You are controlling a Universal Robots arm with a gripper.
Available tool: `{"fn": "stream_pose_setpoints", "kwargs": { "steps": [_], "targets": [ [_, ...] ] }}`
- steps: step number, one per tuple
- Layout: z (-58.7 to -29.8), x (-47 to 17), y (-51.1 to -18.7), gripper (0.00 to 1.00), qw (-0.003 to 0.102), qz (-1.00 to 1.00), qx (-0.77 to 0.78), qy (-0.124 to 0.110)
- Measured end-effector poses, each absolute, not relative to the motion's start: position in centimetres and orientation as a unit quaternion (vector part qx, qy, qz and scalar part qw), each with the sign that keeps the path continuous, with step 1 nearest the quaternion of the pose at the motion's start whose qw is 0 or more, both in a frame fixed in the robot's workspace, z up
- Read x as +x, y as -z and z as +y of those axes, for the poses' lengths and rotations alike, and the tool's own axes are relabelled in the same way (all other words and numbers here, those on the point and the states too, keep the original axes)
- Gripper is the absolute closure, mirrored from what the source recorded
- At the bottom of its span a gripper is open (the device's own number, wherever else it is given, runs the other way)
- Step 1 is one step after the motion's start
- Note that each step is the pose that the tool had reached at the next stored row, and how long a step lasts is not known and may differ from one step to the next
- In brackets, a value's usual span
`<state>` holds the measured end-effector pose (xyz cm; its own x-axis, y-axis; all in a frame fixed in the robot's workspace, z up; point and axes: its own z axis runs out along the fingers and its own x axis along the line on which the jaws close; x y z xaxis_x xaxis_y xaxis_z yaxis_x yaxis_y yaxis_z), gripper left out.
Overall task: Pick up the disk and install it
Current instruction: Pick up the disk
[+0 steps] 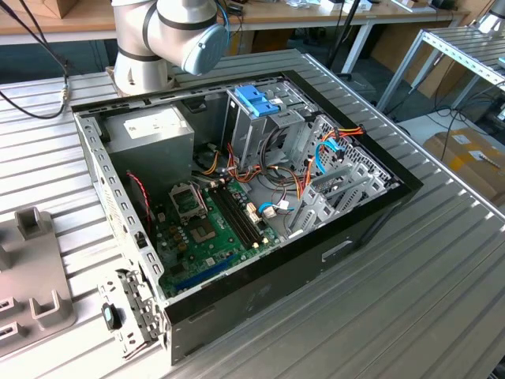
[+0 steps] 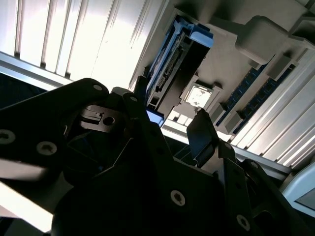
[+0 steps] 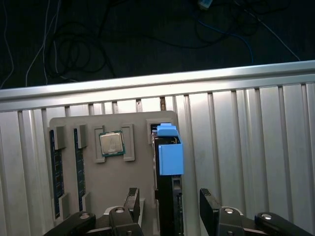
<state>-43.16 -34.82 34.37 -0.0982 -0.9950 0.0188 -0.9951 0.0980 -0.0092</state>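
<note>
On the grey fixture tray [image 3: 140,142], beside the CPU [image 3: 111,143]: disk [image 3: 170,157] standing on edge in its slot, blue carrier rail uppermost. Gripper [image 3: 170,196] jaws spread, straddling it. Likely rigid, fairly heavy, shock-sensitive. Grip the flat metal faces, not the flexible rail.

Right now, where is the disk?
In the first wrist view the disk stands on edge in the gray tray, next to the processor chip, with the open gripper straddling it.
</note>
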Motion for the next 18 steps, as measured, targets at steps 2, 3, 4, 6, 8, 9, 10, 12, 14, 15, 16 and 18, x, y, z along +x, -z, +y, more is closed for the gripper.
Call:
{"fn": "stream_pose_setpoints", "kwargs": {
  "steps": [2,3,4,6,8,9,10,12,14,15,16,18],
  "targets": [
    [-34.8,-43.2,-34.2,0.40,0.004,-0.741,0.671,-0.010],
    [-34.8,-43.2,-34.0,0.40,0.004,-0.741,0.671,-0.010],
    [-34.8,-43.2,-33.8,0.40,0.004,-0.741,0.671,-0.010],
    [-34.8,-43.2,-33.4,0.40,0.004,-0.741,0.671,-0.010],
    [-34.8,-43.2,-32.9,0.40,0.004,-0.741,0.671,-0.010],
    [-34.8,-43.2,-32.8,0.40,0.004,-0.741,0.671,-0.010],
    [-34.8,-43.2,-32.6,0.40,0.004,-0.741,0.671,-0.010],
    [-34.8,-43.2,-32.2,0.40,0.004,-0.741,0.671,-0.010],
    [-34.8,-43.2,-31.6,0.40,0.004,-0.741,0.671,-0.010],
    [-34.8,-43.2,-31.3,0.40,0.004,-0.741,0.671,-0.010],
    [-34.8,-43.2,-31.2,0.40,0.004,-0.741,0.671,-0.010],
    [-34.8,-43.2,-30.9,0.40,0.004,-0.741,0.671,-0.010]
  ]
}}
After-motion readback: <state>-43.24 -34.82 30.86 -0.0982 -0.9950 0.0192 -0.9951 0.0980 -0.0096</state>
